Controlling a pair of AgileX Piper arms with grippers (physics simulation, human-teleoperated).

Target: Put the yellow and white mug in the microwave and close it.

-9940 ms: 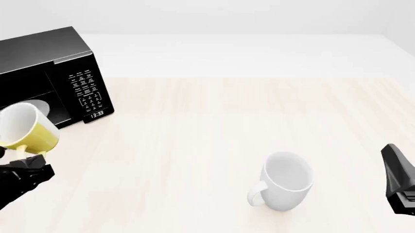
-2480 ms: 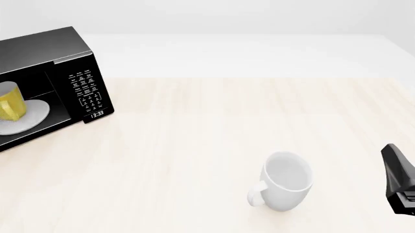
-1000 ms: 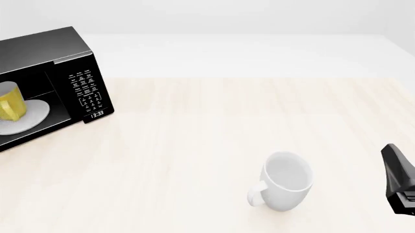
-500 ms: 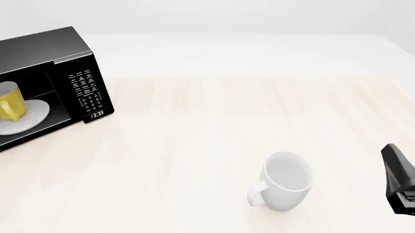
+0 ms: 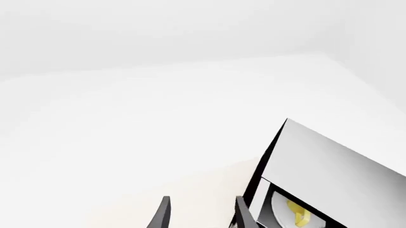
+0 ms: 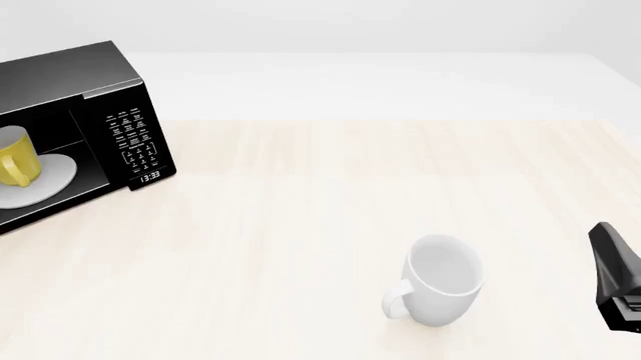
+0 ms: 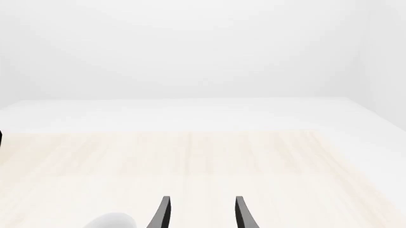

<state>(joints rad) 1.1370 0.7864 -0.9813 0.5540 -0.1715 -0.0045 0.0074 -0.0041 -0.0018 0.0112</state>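
The yellow and white mug (image 6: 16,156) stands upright on the white turntable plate (image 6: 55,178) inside the black microwave (image 6: 120,97) at the far left. The oven's cavity is exposed; its door is out of the front view. My left gripper (image 5: 201,216) shows only in the left wrist view, open and empty, beside the microwave (image 5: 262,168), where the mug (image 5: 298,213) shows inside. My right gripper (image 7: 201,216) is open and empty; its arm (image 6: 616,277) sits at the right edge of the front view.
A larger all-white mug (image 6: 440,281) stands on the light wooden table (image 6: 320,195) near the front, left of the right arm. Its rim (image 7: 111,221) just shows in the right wrist view. A white wall runs behind the table.
About ten seconds ago my left gripper held the yellow mug in front of the microwave. The mug now rests on the turntable and that gripper has left the front view. Nothing moved in the last second.
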